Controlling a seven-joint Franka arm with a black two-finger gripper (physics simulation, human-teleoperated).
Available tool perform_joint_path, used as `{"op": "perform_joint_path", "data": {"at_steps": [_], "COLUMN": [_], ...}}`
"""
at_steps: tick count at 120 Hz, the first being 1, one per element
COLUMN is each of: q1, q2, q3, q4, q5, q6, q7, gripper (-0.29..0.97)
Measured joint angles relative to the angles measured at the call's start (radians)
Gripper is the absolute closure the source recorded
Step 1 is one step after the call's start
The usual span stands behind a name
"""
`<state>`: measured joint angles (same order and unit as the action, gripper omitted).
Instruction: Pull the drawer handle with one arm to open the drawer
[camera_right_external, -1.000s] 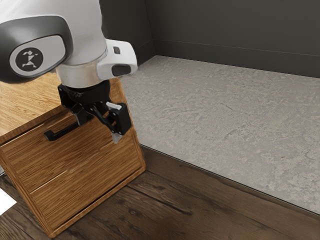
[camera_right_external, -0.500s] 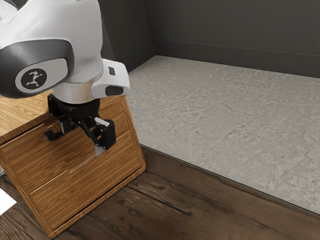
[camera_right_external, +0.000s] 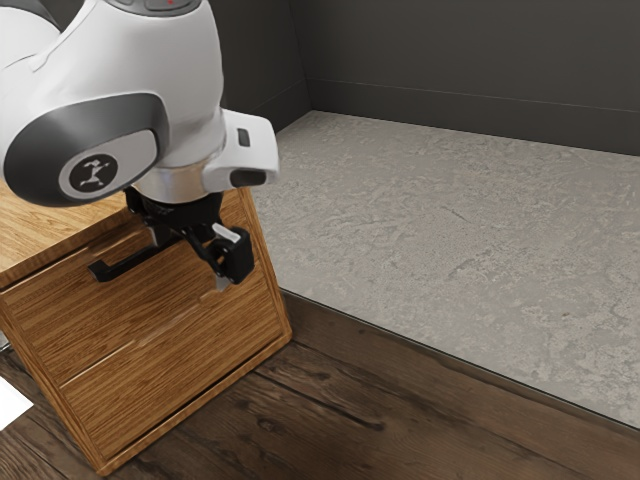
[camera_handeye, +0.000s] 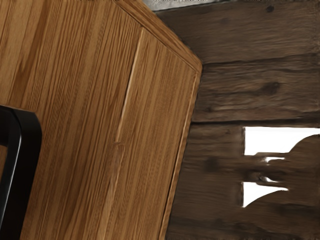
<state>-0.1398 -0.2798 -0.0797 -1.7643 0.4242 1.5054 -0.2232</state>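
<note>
Fingers (camera_right_external: 237, 258): spread apart, pinching nothing. They hang in front of the cabinet's upper panel, at the end of the drawer handle (camera_right_external: 122, 262) nearer the exterior view's right. One finger stands close to that end of the bar. The other is out past it, over bare wood. Whether the nearer finger touches the bar cannot be told.

Layout, from the exterior view's left:
1. The drawer handle, a black bar, runs across the drawer (camera_right_external: 110, 310), which is the upper panel of a tilted wooden cabinet (camera_right_external: 190, 385). The drawer front sits level with the panel beneath it, and I see no sign that it is pulled out.
2. The white arm (camera_right_external: 130, 110) reaches down over the cabinet's top.
3. Past the cabinet lies a dark wooden floor (camera_right_external: 380, 420), then a pale grey floor (camera_right_external: 450, 220).

In the wrist view the handle is a black bar off to one side of the hand, with plain drawer wood directly beneath it.

Step in hand, by my reading: lining up on the handle. No grasp is made yet.

Next move, as I judge it:
- Shift along the bar until it lies between the fingers.
- Close on it.
- Pull straight out, square to the tilted front, so the drawer does not bind.
</note>
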Motion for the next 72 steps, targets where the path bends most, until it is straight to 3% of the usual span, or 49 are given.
{"op": "perform_joint_path", "data": {"at_steps": [24, 72], "q1": [-0.109, -0.106], "q2": [0.032, 0.034], "q3": [-0.004, 0.005], "q4": [0.027, 0.035], "q5": [-0.033, -0.054], "q6": [0.004, -0.004], "q7": [0.024, 0.053], "gripper": [0.00, 0.00]}}
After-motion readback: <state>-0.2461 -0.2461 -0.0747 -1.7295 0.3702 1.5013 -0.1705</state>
